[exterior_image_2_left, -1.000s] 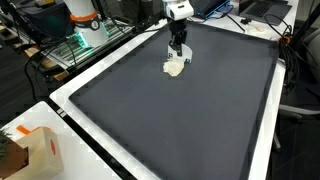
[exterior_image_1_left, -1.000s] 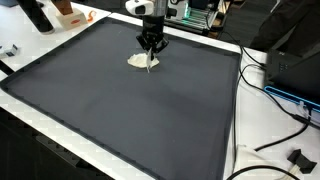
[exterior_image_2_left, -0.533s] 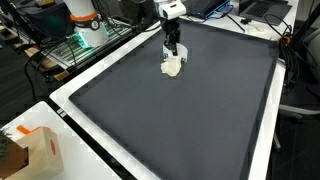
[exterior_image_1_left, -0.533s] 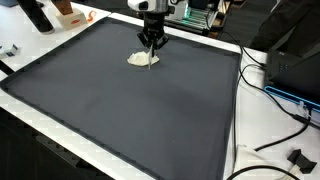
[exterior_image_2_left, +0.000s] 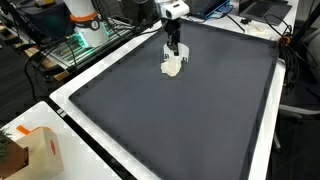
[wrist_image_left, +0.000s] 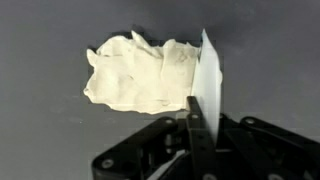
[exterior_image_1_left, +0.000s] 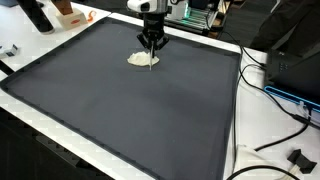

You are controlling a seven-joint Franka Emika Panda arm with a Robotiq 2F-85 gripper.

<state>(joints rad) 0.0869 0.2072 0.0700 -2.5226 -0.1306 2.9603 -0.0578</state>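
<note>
Jaws: shut tight, pinching a thin white scraper at the dough's edge, which stands upright.
Gripper: points straight down over that edge in both exterior views.
Dough: cream, soft, in an irregular lump; it lies on the far part of the mat, beneath the gripper.
Progress: grip judged made; the dough rests on the mat, not yet lifted.
Mat: dark grey, flat, matte, rectangular.
Table: white border around the mat.
</note>
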